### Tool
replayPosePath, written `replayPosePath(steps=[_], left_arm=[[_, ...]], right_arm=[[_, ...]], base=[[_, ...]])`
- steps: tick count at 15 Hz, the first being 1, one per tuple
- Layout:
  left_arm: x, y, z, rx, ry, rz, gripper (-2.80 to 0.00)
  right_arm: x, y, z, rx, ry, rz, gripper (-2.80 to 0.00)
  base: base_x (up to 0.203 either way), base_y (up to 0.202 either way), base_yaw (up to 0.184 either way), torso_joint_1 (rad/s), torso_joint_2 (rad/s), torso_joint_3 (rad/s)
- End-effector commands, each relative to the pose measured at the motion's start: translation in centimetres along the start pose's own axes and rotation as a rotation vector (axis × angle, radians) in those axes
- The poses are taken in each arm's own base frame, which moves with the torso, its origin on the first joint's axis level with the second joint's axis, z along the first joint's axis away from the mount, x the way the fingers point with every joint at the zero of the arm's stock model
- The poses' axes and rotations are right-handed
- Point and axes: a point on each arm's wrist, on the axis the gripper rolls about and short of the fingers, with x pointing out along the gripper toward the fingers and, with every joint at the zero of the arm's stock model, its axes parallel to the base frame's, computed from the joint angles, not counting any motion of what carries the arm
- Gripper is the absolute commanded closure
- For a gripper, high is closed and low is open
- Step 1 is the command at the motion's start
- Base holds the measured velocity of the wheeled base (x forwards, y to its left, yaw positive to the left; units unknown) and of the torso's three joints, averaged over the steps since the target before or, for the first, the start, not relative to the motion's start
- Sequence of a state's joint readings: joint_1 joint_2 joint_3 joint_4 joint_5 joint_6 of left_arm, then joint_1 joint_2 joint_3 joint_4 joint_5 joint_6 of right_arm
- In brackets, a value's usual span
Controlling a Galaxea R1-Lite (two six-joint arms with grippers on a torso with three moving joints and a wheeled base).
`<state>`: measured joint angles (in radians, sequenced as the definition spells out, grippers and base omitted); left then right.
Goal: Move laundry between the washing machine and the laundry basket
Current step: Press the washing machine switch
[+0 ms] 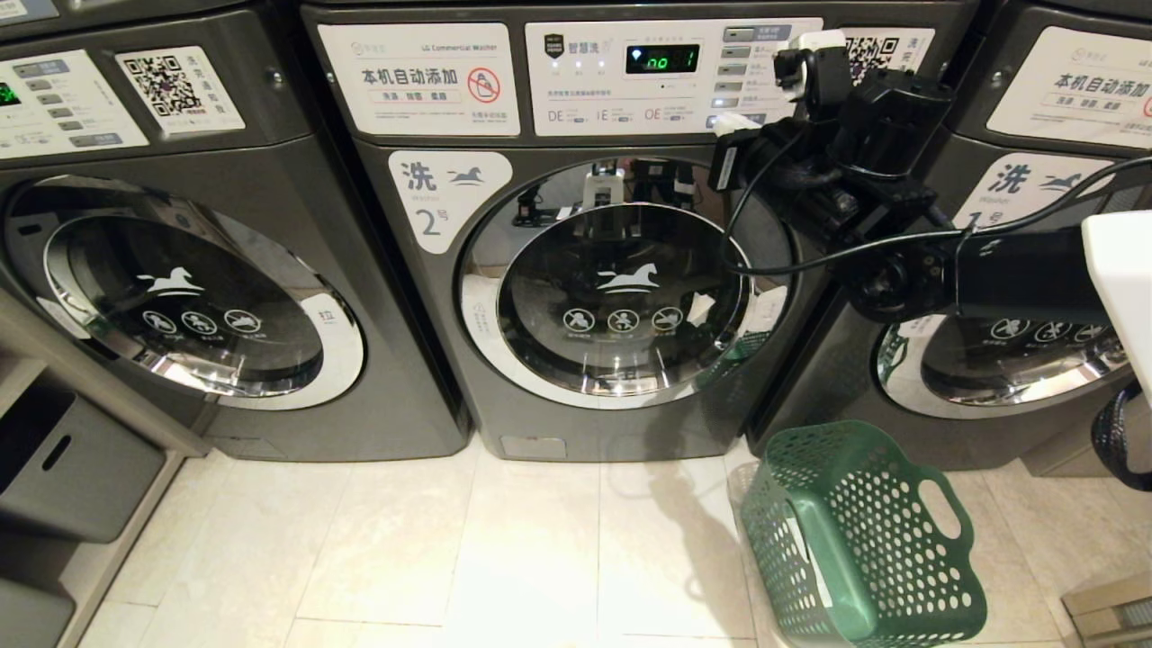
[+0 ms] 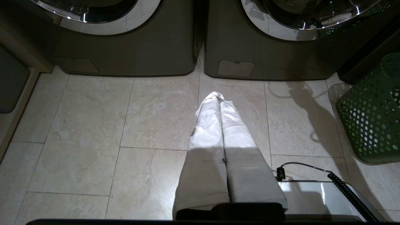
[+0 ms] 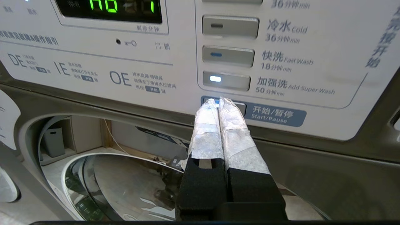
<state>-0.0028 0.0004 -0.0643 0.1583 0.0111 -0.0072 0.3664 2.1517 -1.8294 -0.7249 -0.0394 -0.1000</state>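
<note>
Pale stone floor tiles (image 1: 504,549) run up to a row of three dark grey front-loaders, and I face the middle one, the washing machine (image 1: 432,297) with the white label marked 2. Its round chrome-rimmed door (image 1: 621,292) is closed, and the green display (image 1: 661,59) on its control panel is lit.

My right gripper (image 3: 220,101) is raised to the lower right of that panel. Its two white-wrapped fingers are pressed flat together with nothing between them, and their tips sit on the left end of the blue Start/Pause button (image 3: 275,115), just below the lit button (image 3: 226,80) of the Add Super Wash row. In the head view my right arm reaches in from the right across the front of the machine, and the gripper's tip lies against the bottom edge of the panel.

My left gripper (image 2: 218,97) hangs low over the floor in front of the gap between two machines, its wrapped fingers also closed on each other and holding nothing, touching nothing.

The laundry basket (image 1: 855,531), dark green with round holes, stands on the tiles to the right of the machine's front, tilted, near the foot of the next washer. I can see no garments in it.
</note>
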Motion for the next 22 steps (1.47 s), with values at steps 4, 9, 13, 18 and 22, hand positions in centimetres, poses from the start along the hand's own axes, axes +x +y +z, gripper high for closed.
replayPosePath(steps=[4,9,13,18,22], left_arm=[[0.0,0.0,0.0,0.0,0.001,0.0,0.0],[0.0,0.0,0.0,0.0,0.001,0.0,0.0],[0.0,0.0,0.0,0.0,0.001,-0.001,0.0],[0.0,0.0,0.0,0.0,0.001,-0.001,0.0],[0.0,0.0,0.0,0.0,0.001,0.0,0.0]], right_arm=[[0.4,0.1,-0.6,-0.001,-0.003,0.001,0.0],[0.9,0.1,-0.4,0.0,-0.03,-0.005,0.0],[0.8,0.1,-0.5,0.0,-0.023,-0.004,0.0],[0.3,-0.1,0.5,-0.001,-0.023,-0.033,0.0],[-0.7,-0.2,0.8,-0.001,0.004,-0.031,0.0]], base=[[0.0,0.0,0.0,0.0,0.0,0.0],[0.0,0.0,0.0,0.0,0.0,0.0],[0.0,0.0,0.0,0.0,0.0,0.0],[0.0,0.0,0.0,0.0,0.0,0.0],[0.0,0.0,0.0,0.0,0.0,0.0]])
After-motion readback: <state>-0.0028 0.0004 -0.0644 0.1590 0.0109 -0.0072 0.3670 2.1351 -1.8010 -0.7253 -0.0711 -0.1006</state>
